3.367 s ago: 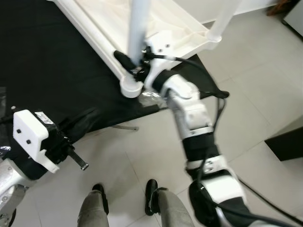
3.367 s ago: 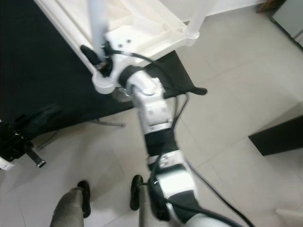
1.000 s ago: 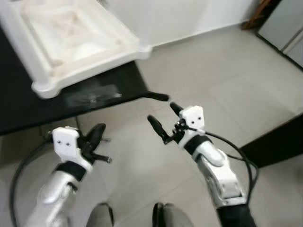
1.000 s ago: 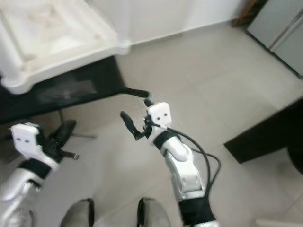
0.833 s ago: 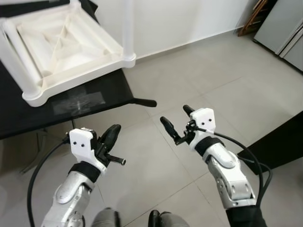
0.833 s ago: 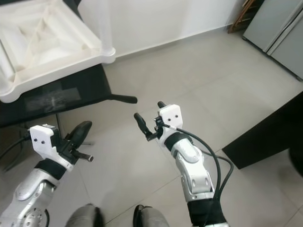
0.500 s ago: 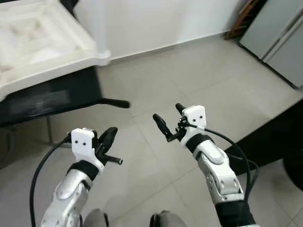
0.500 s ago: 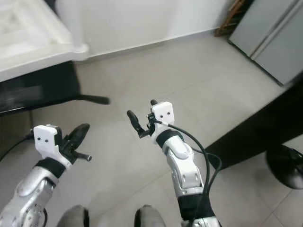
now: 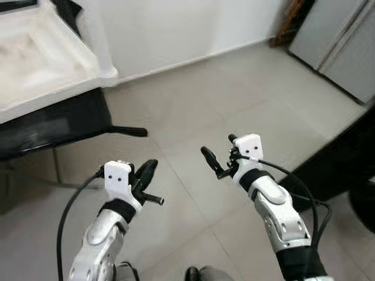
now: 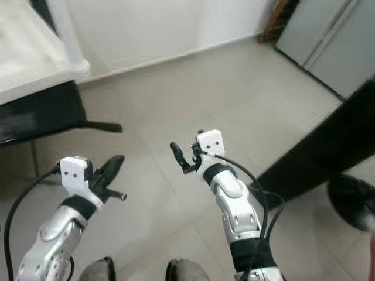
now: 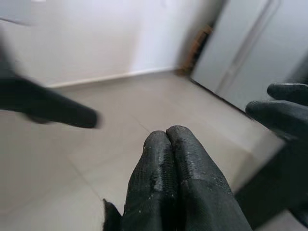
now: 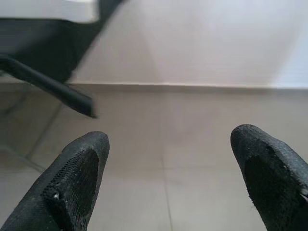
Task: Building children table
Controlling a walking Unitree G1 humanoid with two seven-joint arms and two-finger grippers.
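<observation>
The white children table (image 9: pixel 41 64) lies upside down on the black bench (image 9: pixel 58 126) at the robot's left, while the left pincer (image 9: pixel 149 181), closed and empty, and the right pincer (image 9: pixel 218 157), wide open and empty, hover over the floor, so turning further away may lose the table from sight.

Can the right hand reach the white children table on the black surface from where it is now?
Probably not. The right hand is open and held over bare floor, while the white children table lies on the black surface, far off to the robot's left. Nothing blocks the way, but the robot would likely need to turn or step closer first.
</observation>
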